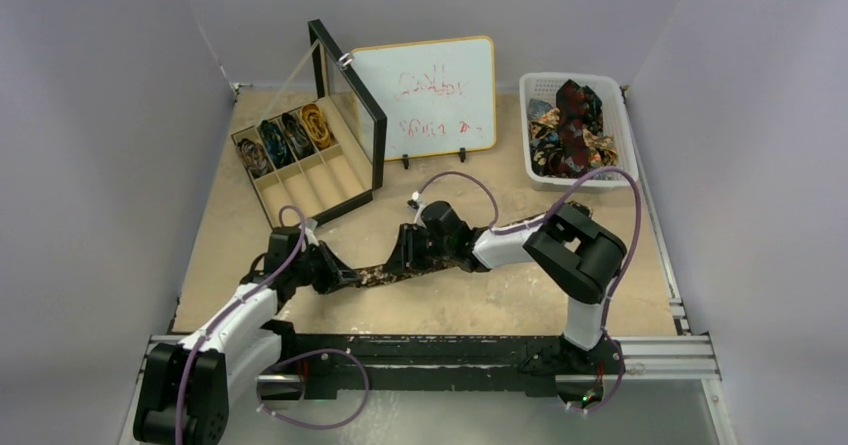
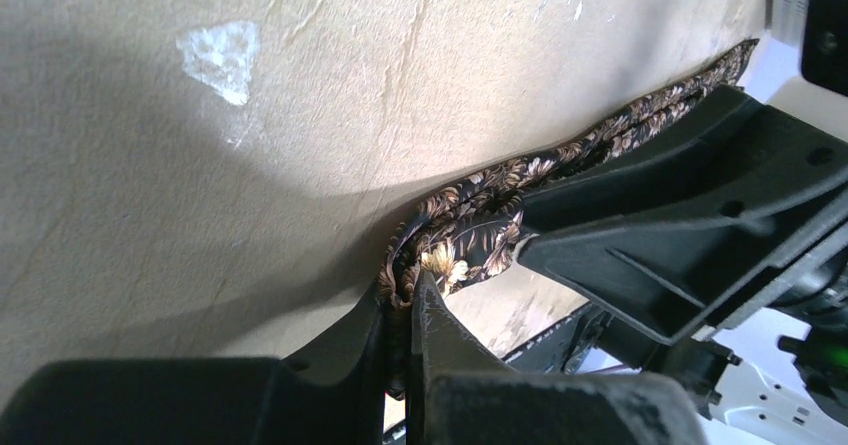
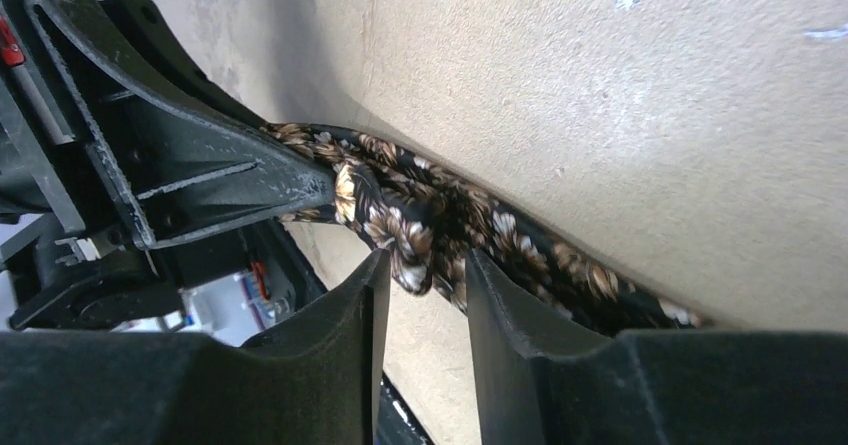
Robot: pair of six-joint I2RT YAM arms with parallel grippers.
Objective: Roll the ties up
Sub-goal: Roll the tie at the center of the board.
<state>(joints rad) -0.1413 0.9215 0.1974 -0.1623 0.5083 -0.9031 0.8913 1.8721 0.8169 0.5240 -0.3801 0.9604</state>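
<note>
Four coiled ties (image 1: 285,135) in box (image 1: 335,180) (basket (image 1: 570,77) seemingly full); left tool (image 2: 405,295) tight on brown tie (image 2: 470,210), right tool (image 3: 428,265) ajar.

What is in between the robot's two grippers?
A brown flowery tie runs from the left gripper across to the right gripper. The top view shows this best.

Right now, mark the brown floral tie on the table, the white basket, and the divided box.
brown floral tie (image 1: 375,276): top view, on its stretched middle span.
white basket (image 1: 570,76): top view, on the far rim.
divided box (image 1: 335,180): top view, on a bare compartment floor.
</note>
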